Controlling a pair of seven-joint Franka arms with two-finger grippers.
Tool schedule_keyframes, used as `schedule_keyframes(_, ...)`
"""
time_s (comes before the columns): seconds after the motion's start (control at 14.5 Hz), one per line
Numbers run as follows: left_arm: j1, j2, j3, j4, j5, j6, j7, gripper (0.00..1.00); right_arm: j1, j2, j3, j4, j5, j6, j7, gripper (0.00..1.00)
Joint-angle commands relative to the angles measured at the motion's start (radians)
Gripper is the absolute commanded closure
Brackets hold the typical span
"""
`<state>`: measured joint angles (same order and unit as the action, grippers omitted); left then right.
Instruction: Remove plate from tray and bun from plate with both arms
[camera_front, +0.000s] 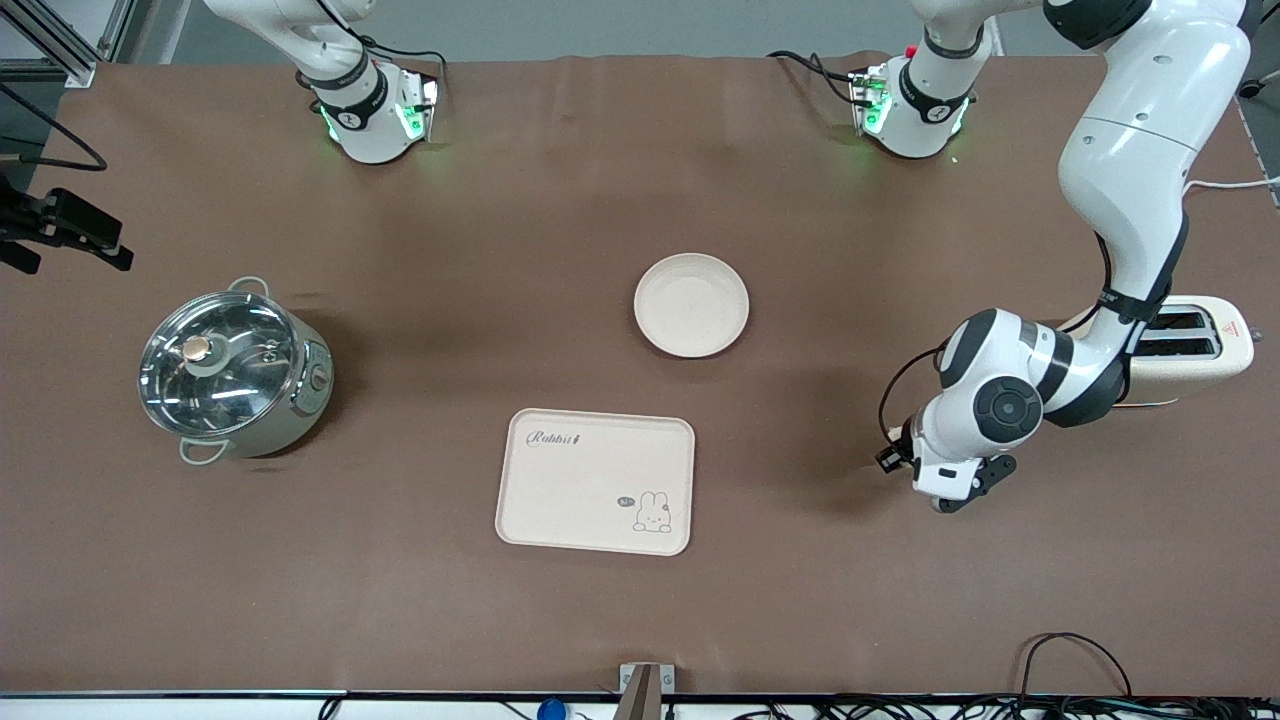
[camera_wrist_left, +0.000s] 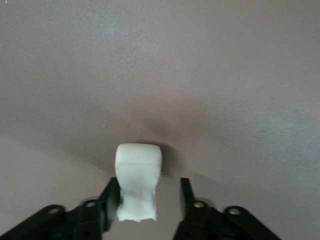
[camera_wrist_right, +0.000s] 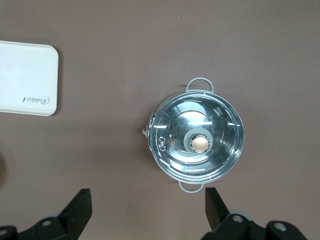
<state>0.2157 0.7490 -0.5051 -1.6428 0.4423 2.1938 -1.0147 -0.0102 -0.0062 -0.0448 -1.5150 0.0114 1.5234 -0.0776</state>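
Observation:
The round cream plate (camera_front: 691, 304) lies bare near the table's middle, farther from the front camera than the tray. The small pale bun (camera_wrist_left: 137, 170) stands on the brown table between the fingers of my left gripper (camera_wrist_left: 150, 200). One finger touches it and the other stands apart, so the gripper is open. In the front view the left gripper (camera_front: 945, 498) is low over the table toward the left arm's end, and it hides the bun. My right gripper (camera_wrist_right: 147, 210) is open and empty, high over the pot, and is at the left edge of the front view.
A rectangular cream tray (camera_front: 595, 480) with a rabbit drawing lies nearer the front camera than the plate; its corner shows in the right wrist view (camera_wrist_right: 27, 77). A lidded steel pot (camera_front: 232, 368) (camera_wrist_right: 197, 141) stands toward the right arm's end. A cream toaster (camera_front: 1190, 350) stands beside the left arm.

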Motion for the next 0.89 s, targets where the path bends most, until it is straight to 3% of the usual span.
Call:
schedule_keyframes(0.0, 0.001, -0.034, -0.012, 0.006, 0.018, -0.015, 0.001, 0.00, -0.014, -0.008, 0.013, -0.007, -0.014, 0.000, -0.014, 0.00)
schedule_keyframes(0.28, 0.004, -0.153, -0.043, 0.001, 0.013, -0.035, 0.046, 0.00, -0.016, -0.008, 0.013, -0.008, -0.008, -0.002, -0.014, 0.00)
schedule_keyframes(0.62, 0.005, -0.371, -0.063, 0.035, -0.010, -0.218, 0.275, 0.00, -0.016, -0.008, 0.013, -0.008, -0.007, 0.000, -0.014, 0.00)
schedule_keyframes(0.83, 0.048, -0.450, -0.064, 0.134, -0.170, -0.360, 0.467, 0.00, -0.014, -0.008, 0.013, -0.007, -0.007, 0.004, -0.014, 0.00)
